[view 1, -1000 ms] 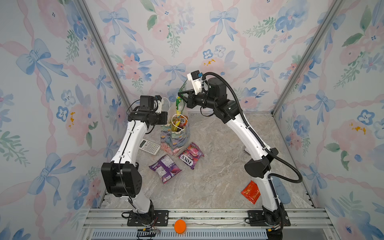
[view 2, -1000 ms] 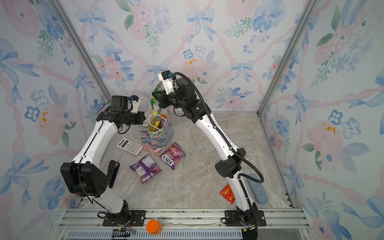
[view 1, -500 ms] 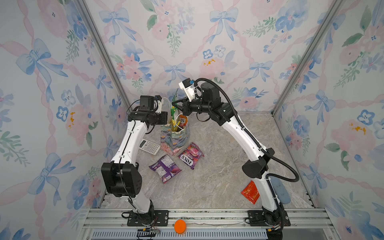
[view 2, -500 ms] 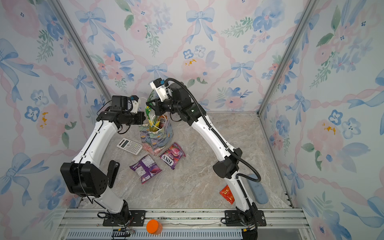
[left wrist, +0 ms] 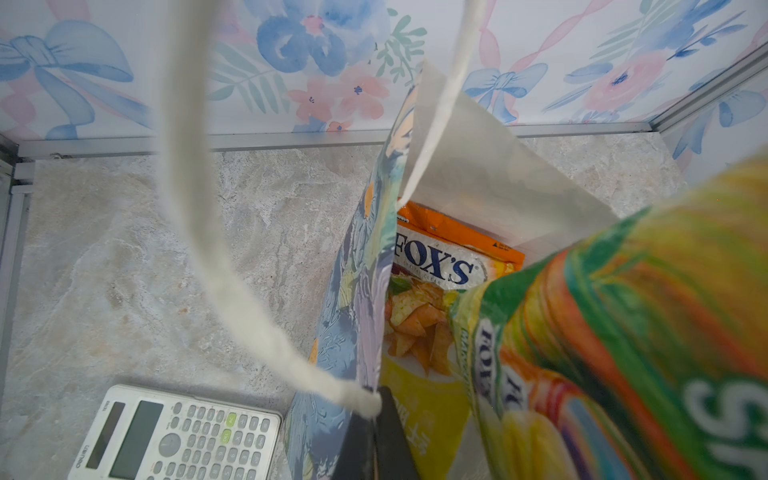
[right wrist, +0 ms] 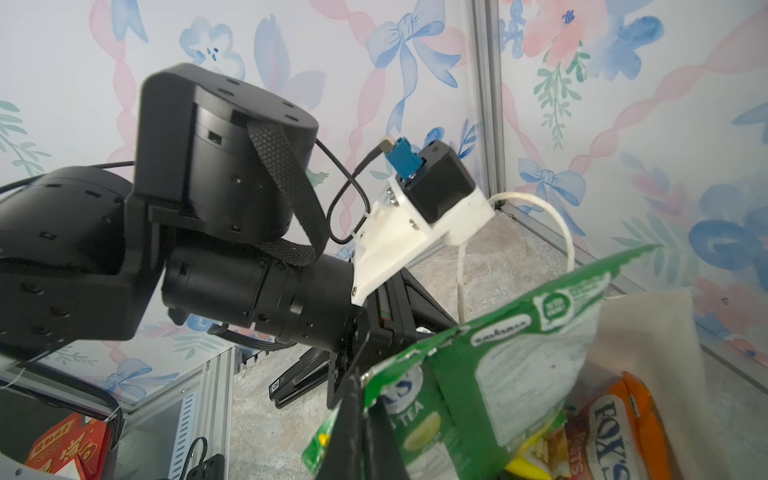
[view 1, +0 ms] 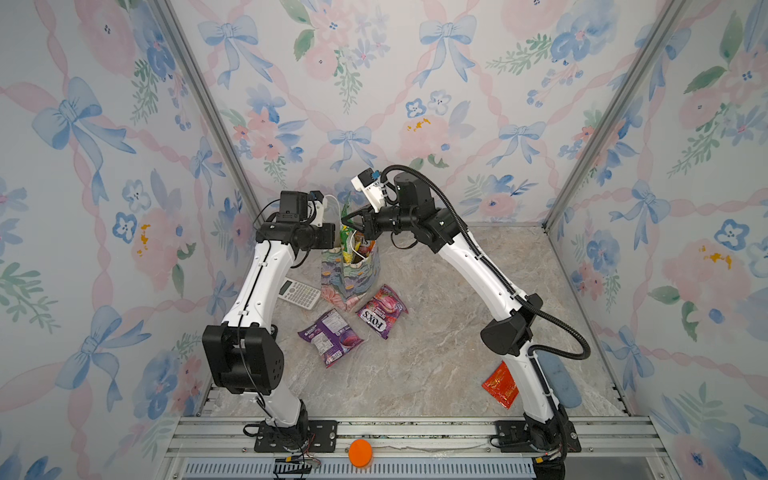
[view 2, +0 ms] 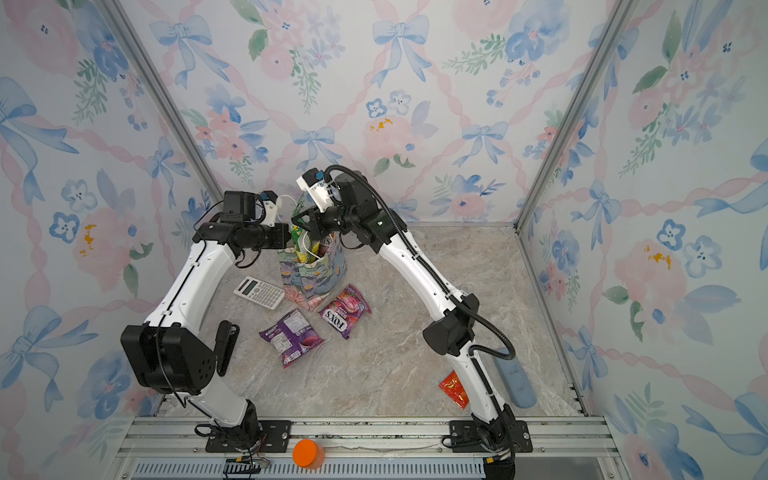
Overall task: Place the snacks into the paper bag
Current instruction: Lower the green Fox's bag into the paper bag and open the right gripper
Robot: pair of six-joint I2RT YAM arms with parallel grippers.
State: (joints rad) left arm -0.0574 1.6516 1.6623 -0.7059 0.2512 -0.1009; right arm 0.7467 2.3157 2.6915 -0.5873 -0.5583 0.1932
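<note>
1. I am watching the green-yellow packet (right wrist: 519,365), which the right jaws are pinching at the paper bag's (view 1: 349,278) mouth: it could be catching the cord handle (left wrist: 199,208) and jamming.
2. The left jaws are pinching the bag's rim; the left arm (view 1: 262,282) is reaching in from 9 o'clock and the right arm (view 1: 478,266) from 3 o'clock.

A grey-white calculator (view 1: 300,293) lies flat, keys up, on the marbled tabletop (view 1: 415,365), its display end toward the left wall. A black stapler-like object (view 2: 225,345) sits nearer the front edge than the calculator, slightly to its left. Well to the calculator's right lies a pale blue oblong pad (view 2: 515,383). An orange round cap (view 1: 360,453) rests on the metal rail (view 1: 436,428), well in front of the calculator.
</note>
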